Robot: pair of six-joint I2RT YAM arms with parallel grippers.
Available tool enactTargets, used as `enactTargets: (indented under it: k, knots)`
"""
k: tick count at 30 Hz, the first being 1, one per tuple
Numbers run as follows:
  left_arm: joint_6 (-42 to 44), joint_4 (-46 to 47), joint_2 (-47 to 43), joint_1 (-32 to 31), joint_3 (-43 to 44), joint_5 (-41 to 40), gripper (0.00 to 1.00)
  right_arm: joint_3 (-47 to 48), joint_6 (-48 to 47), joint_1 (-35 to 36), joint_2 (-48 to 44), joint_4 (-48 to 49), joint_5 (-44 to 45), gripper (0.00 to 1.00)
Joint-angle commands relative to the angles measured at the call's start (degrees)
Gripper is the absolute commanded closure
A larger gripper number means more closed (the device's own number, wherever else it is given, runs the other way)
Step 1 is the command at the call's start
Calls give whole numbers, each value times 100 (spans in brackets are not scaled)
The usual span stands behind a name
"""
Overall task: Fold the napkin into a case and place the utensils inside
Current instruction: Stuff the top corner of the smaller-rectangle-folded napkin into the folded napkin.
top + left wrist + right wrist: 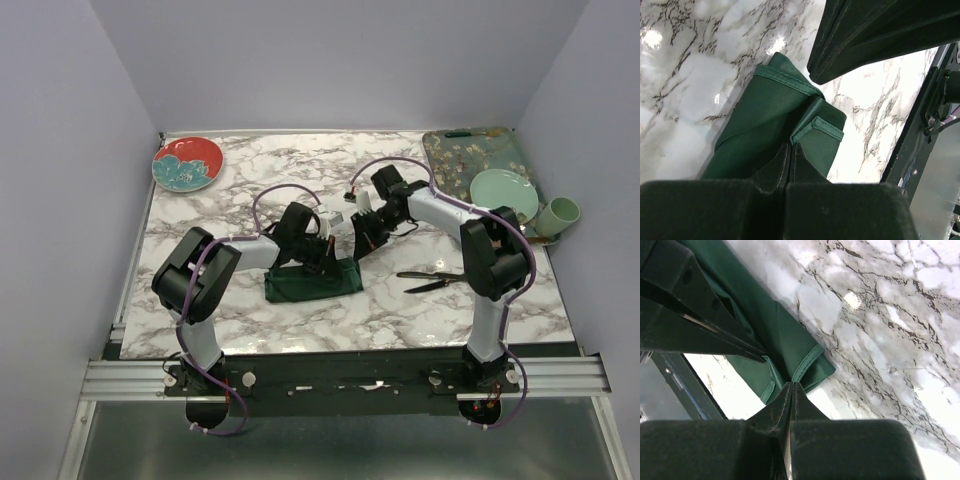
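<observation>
Your dark green soft cloth napkin (312, 283) lies folded into a small thick pad on the white marble tabletop (235, 160). It sits near the front edge, between your two arms. Both hands meet over it, close together.

Your left hand (791, 150) is closed. Its black fingertips (782, 162) are pressed together on a folded hem of the napkin. The top layer is doubled back there, so you can see the stitched edge.

Your right hand (791, 389) is closed too. Its tips hover just above the corner of the napkin, holding nothing.

The two slim black utensils (432, 280) lie on the tabletop to the right of the napkin, apart from it and near your right arm. Nothing touches them.

A round red plate with a blue flower (187, 163) sits at the far left corner. A teal flowery tray (470, 155) sits at the far right, with a pale green plate (503, 190) on it and a pale green cup (561, 214) just beside the plate.
</observation>
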Motion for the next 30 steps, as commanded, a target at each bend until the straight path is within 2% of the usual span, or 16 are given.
enactTargets:
  k: [1,10,16,21,30]
  knots:
    - [-196,333,-129,-36,-154,-202,100,-102,466,43,227,417,-61,92]
    - [-354,307,-287,-45,-181,-255,100,-58,598,166,666,470,141,92]
    - [-433,-509,-392,-36,83,-448,100,-5,677,193,878,408,686,92]
    - [-451,-1564,-358,-28,469,-641,100,3,625,202,887,373,906,92]
    - [-714,-2320,-85,87,742,-642,100,-49,528,193,781,426,932,92]
